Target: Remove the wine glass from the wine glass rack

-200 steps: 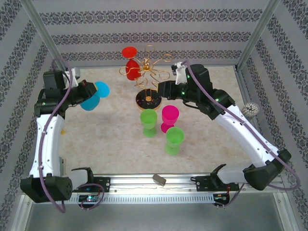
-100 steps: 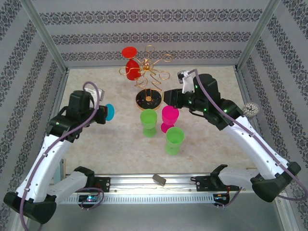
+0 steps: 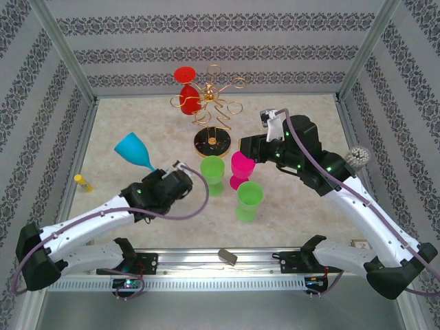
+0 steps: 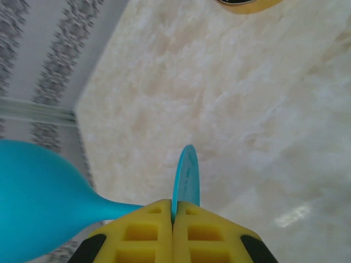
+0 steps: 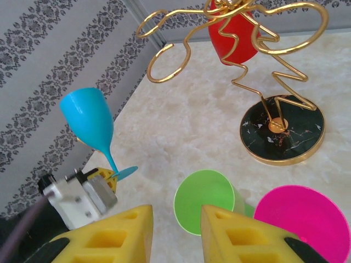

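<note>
Since a second ago the left arm has swung from the far left in toward the near middle, carrying the blue glass (image 3: pixel 132 148) with it, while the right gripper (image 5: pixel 175 230) has drawn back a little from the rack (image 3: pixel 214 110). The left gripper (image 4: pixel 173 224) is clamped tight on the rim of the blue glass's foot. The right gripper's fingers stand partly apart with nothing between them. The blue glass is well clear of the rack and held above the table (image 3: pixel 137 117), so its removal looks done and setting it down is likely what remains. A red glass (image 3: pixel 185 89) hangs on the rack. The blue glass's long axis runs at a clear slant, bowl up and tilted toward the far left, foot down at the gripper.
</note>
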Controlling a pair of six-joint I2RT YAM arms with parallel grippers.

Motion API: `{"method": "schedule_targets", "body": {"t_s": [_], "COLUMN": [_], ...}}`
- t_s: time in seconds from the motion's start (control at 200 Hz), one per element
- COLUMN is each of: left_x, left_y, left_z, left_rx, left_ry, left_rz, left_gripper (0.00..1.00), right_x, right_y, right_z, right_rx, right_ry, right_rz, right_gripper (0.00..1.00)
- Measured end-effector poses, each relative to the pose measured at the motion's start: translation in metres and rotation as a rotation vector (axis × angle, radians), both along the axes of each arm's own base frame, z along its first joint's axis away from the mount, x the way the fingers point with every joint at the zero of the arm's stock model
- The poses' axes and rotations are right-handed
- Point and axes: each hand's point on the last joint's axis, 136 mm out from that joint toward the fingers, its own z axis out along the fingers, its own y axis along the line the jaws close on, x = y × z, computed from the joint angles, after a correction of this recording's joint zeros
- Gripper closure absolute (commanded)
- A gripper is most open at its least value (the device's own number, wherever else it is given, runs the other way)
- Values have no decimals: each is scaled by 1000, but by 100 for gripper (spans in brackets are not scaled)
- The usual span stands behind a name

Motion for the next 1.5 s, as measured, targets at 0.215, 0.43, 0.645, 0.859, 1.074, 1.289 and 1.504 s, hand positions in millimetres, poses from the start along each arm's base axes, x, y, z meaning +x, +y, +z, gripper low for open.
{"method": "schedule_targets", "body": {"t_s": [0.215,0.43,0.645,0.859,1.074,1.289,1.504], "left_x": [-1,2,4,4,3,2,0], "left_y": [-7,-1,-2,-1,-1,1,4], "left_z": [-7,-11,-24,-20,-28,-36,-38], "left_rx": [307,483,579,570,607,634,622], "left_ry": [-185,-265,-267,-294,-287,-272,-268], "left_rz": [-79,-57,-51,-38,-49,-61,-78], "left_gripper": [100,100,100,100,100,100,100], "right_x": [-2,-7,-12,-23,-24,-26,-22], "right_y": [-1,-1,17,61,102,146,187], "right_z": [-2,14,37,45,56,58,46], "right_rx": [-28,-34,-46,-118,-143,-174,-224], "right_ry": [-18,-55,-104,-126,-153,-178,-185], "right_rz": [16,49,128,281,400,508,590], "right_gripper": [70,69,69,63,59,55,50]}}
